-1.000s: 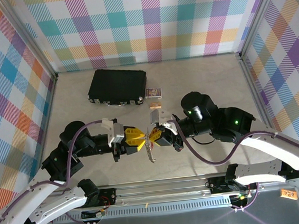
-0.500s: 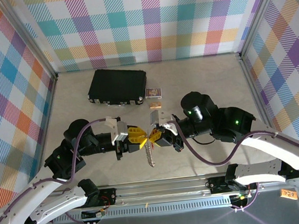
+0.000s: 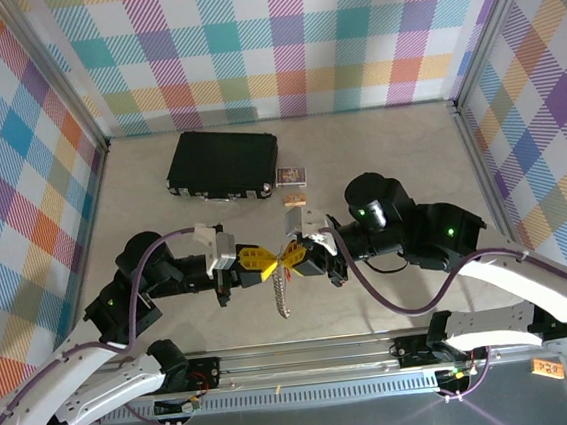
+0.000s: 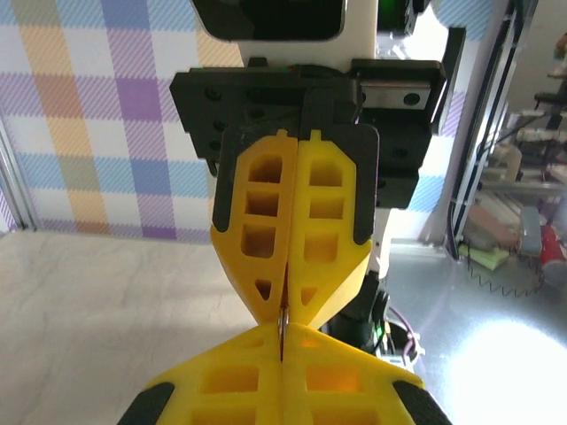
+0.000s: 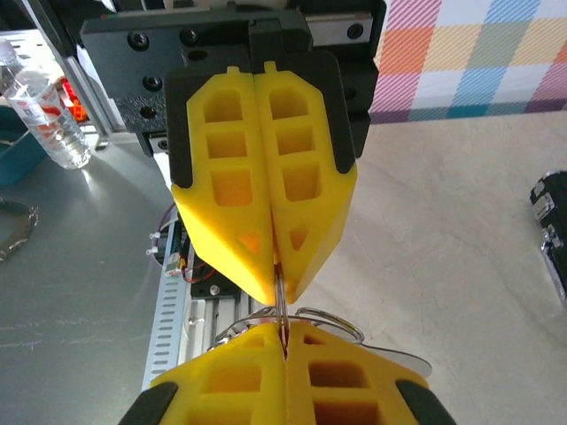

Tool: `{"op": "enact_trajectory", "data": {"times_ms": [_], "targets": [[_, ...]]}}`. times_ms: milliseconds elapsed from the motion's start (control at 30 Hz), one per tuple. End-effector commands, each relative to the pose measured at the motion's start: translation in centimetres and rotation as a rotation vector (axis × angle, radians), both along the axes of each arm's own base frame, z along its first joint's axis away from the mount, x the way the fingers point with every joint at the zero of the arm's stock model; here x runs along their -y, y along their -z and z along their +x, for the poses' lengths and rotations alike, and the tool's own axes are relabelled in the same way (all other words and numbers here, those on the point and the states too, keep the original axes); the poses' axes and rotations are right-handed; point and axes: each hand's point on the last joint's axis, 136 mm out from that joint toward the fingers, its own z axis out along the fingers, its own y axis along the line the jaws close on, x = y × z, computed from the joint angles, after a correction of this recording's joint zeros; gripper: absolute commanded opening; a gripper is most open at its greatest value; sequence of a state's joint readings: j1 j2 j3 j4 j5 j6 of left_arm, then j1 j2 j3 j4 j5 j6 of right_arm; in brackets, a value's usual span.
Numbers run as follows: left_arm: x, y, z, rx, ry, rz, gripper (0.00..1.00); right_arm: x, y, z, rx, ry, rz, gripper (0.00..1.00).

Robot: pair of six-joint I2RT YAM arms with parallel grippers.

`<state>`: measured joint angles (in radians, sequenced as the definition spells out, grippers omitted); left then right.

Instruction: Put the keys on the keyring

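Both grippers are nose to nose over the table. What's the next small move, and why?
Probably hold the left gripper steady and open the right gripper to take a fresh grip on the metal ring. Both are shut tip to tip on one thin metal edge beside it, the keys hanging below.

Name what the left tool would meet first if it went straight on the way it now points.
The right tool, most likely: it faces the left tool tip to tip, both shut on a thin metal ring between them.
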<state>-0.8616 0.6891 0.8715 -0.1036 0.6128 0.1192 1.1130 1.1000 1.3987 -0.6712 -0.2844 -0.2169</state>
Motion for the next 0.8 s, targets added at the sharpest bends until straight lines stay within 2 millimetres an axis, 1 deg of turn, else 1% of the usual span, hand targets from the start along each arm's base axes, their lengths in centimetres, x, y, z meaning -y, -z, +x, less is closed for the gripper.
{"op": "enact_trajectory", "data": {"times_ms": [0,133,400,433,500,567,633,767], "targets": [[-0.4,-3.9,-1.0,0.055,0.038,-0.163,0.00,0.5,-2.9,-1.2,0.022,-0.038,0.119,0.07],[0.0,-4.4,-1.3,0.040,0.082,-0.203,0.00,1.2,-3.8,-1.8,0.027,-0.049,0.167,0.09],[0.2,-5.3,-1.8,0.018,0.137,-0.281,0.00,1.6,-3.6,-2.0,0.025,-0.046,0.172,0.12],[0.3,-5.3,-1.7,0.016,0.137,-0.281,0.00,1.6,-3.5,-2.0,0.026,-0.045,0.170,0.14],[0.4,-5.2,-1.6,0.012,0.134,-0.278,0.00,1.7,-3.6,-2.0,0.032,-0.045,0.173,0.23],[0.4,-5.2,-1.5,0.014,0.126,-0.275,0.00,1.8,-3.7,-1.9,0.040,-0.038,0.178,0.27],[0.3,-5.3,-1.5,0.016,0.124,-0.274,0.00,2.0,-3.8,-1.8,0.048,-0.027,0.183,0.27],[0.5,-5.2,-1.3,0.012,0.122,-0.269,0.00,2.2,-4.1,-1.6,0.053,-0.010,0.204,0.20]]}}
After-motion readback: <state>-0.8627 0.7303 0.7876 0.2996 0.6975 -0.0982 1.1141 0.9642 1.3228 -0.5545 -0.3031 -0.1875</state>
